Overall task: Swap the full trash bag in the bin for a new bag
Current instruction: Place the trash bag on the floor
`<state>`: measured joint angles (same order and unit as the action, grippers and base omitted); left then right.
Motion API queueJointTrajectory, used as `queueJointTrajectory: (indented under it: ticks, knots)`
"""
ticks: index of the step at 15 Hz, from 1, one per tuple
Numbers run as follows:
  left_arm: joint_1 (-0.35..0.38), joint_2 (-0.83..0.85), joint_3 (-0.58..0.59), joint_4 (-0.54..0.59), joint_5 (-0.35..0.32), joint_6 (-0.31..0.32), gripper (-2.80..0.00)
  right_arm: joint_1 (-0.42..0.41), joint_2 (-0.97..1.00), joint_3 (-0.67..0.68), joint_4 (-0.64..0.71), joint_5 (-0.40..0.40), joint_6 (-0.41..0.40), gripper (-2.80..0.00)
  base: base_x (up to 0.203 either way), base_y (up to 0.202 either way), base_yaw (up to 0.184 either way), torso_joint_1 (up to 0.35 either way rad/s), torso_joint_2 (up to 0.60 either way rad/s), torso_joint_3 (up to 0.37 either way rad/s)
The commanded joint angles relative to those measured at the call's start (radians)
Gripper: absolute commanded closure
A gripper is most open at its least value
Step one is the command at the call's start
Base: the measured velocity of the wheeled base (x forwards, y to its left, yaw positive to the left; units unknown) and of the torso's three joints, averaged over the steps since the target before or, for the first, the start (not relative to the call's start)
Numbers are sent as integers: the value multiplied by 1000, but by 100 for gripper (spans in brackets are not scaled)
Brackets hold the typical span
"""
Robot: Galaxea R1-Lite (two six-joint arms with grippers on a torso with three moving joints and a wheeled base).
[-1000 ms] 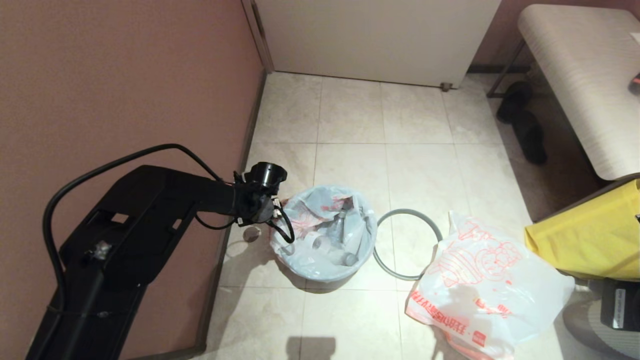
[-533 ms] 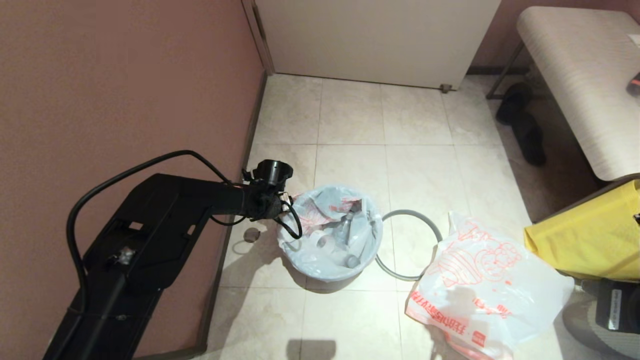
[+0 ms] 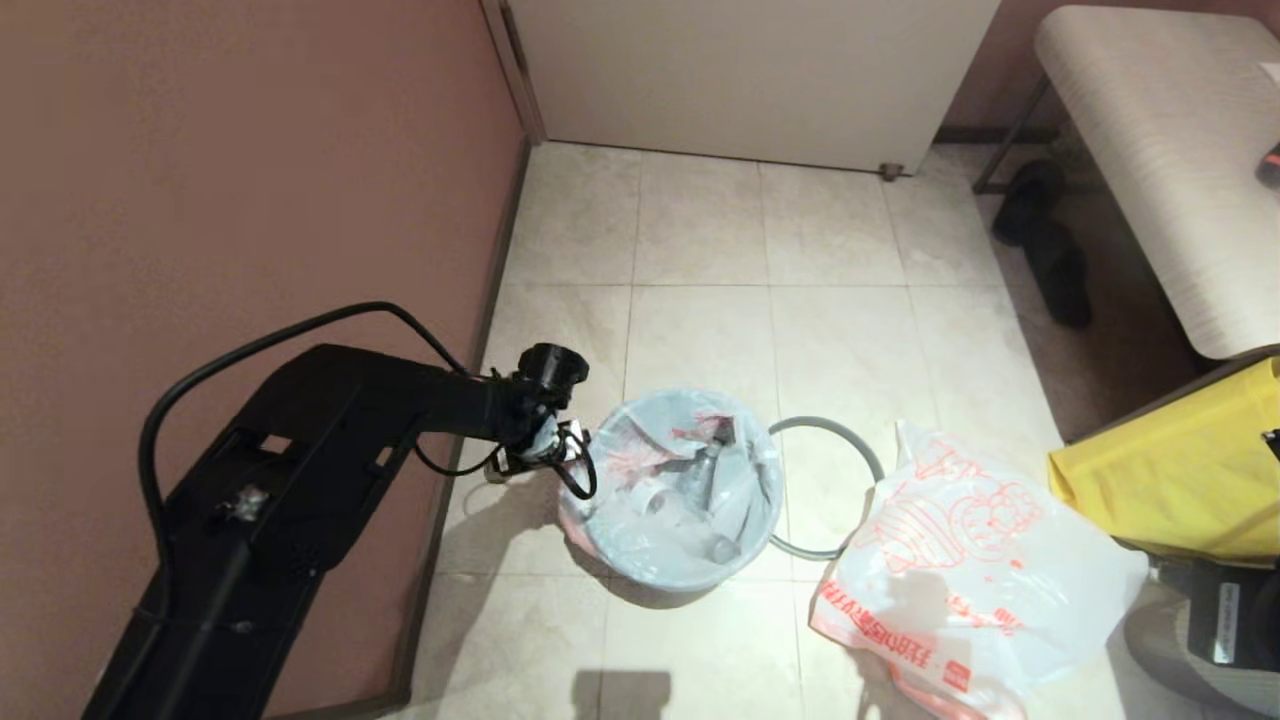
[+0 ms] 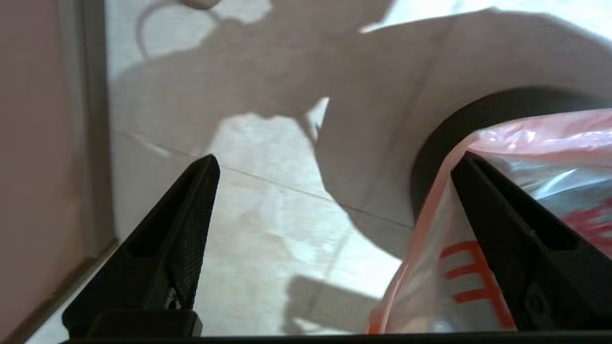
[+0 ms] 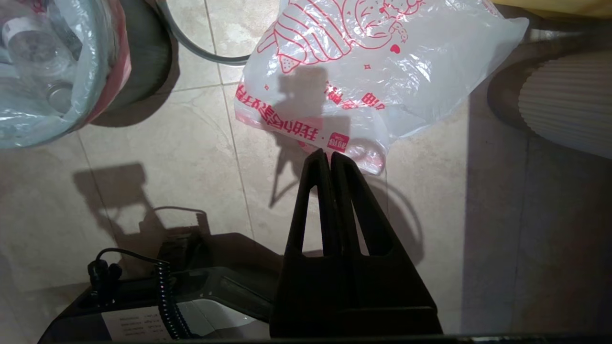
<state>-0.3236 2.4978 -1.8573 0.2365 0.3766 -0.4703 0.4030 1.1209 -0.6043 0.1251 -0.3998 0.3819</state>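
Black and spread wide, your left pincer [image 4: 334,229] hung low at the wall-side edge of the bin [image 4: 444,138], one finger [image 4: 177,248] out over bare floor tile [image 3: 700,230] and the other finger [image 4: 521,248] lying against the pink-red folded edge of the full trash bag [image 4: 478,191]. You had nothing clamped; the plastic only brushed the inner face of that finger.

Over the last second you opened those fingers a little further, to their widest, and the bin with its bag slid a short way across the tile, away from the wall [image 3: 250,150] and toward the grey ring [image 3: 860,460] lying loose on the floor. That looks like your arm nudging the rim as you worked around it. I judge it means the old bag's edge was not yet gathered, and a light bin like this will keep skating unless you bite the plastic rather than push on it.

Seen from the head camera, the left pincer [image 3: 560,455] sat just beside the bag [image 3: 680,490], which still lined the bin [image 3: 670,580], bottles and scraps inside. Your right pincer [image 5: 330,157] was pressed together, empty, hovering above the near corner of the new bag [image 5: 382,62], which lay flat on the floor beside the ring, with a yellow bag [image 3: 1180,470] beyond it.
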Motion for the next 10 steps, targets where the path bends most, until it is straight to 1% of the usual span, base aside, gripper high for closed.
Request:
queueJointTrajectory:
  ticks: [1,3,5,7,8,10]
  knots:
    - [1,-53,26,-14,-38,-21,-280,0,0,0,2,-4,0,0,0,0,0,19,29,2]
    - [12,-64,34,-12,-103,-41,-280,2,0,0,7,-7,-1,0,0,0,0,0,0,0]
    - [20,-60,37,-11,-142,-54,-280,2,1,1,8,-7,-1,0,0,0,0,0,0,0]
    - [21,-65,42,-5,-223,-100,-280,4,0,11,10,-8,-3,0,0,0,0,0,0,0]
    - [24,-62,43,24,-253,-113,-280,8,0,11,10,-8,-3,0,0,0,0,0,0,0]
    - [27,-47,42,52,-264,-116,-280,27,2,9,8,-11,-3,0,0,0,0,0,0,0]
